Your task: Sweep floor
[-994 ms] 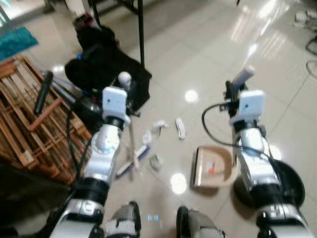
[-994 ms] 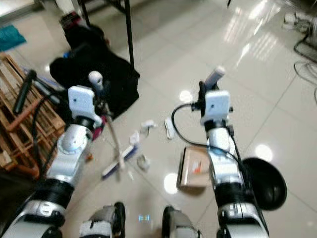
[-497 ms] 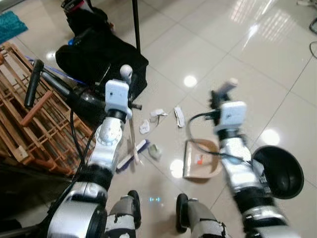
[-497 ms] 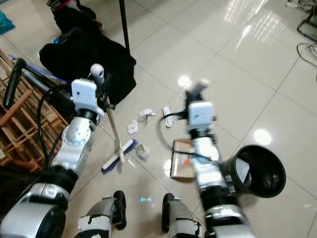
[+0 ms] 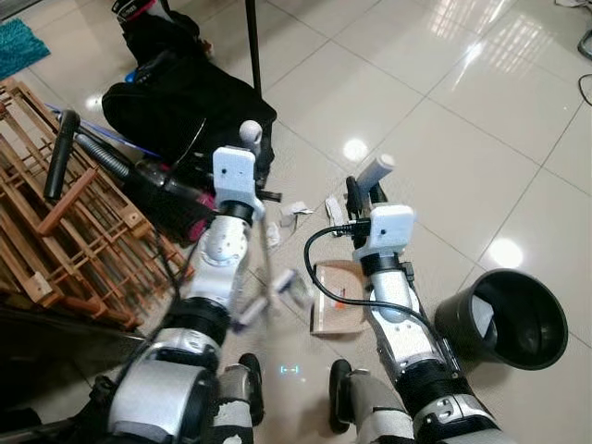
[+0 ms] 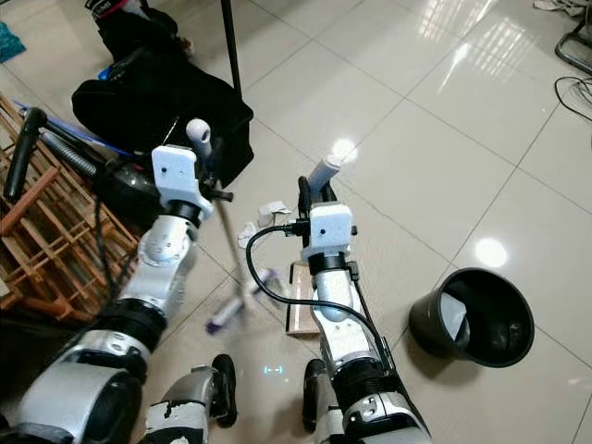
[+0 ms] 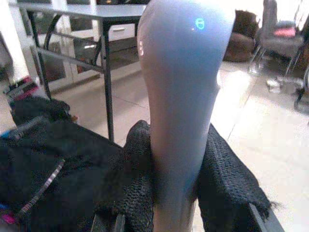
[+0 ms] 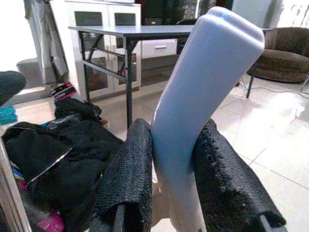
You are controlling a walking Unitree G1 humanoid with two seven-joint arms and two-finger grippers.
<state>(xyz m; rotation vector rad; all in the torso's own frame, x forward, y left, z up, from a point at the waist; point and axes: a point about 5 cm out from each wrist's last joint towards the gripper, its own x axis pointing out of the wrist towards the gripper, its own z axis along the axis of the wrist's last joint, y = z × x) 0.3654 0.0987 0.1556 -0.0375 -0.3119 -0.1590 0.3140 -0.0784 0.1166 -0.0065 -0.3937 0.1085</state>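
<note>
1. Over on the robot's left, the left gripper [image 5: 248,157] is pinching the rounded top of the broom handle [image 7: 181,96], its fingers [image 7: 133,179] pressing on both sides of it.
2. Below that grip, the broom [image 6: 231,268] is slanting down and toward the middle, so its long axis is running from the left gripper to the brush head [image 6: 242,301], which is blurred low near the floor [image 5: 435,139] between the two arms.
3. Just beyond the brush head, the scraps of paper [image 5: 298,211] are lying on the tiles, close ahead of both arms and about midway between them.
4. Right of the brush head, the dustpan [image 5: 335,298] is resting flat on the floor, partly hidden under the right forearm, with its handle [image 8: 203,92] rising to the right gripper [image 5: 363,190], whose fingers [image 8: 128,169] are squeezing it.
5. Judging from this, the scraps are lying nearer the broom side, so the sweep is calling for a stroke from left to right into the dustpan.
6. Farther right, the black bin [image 5: 504,319] is standing apart from the dustpan.
</note>
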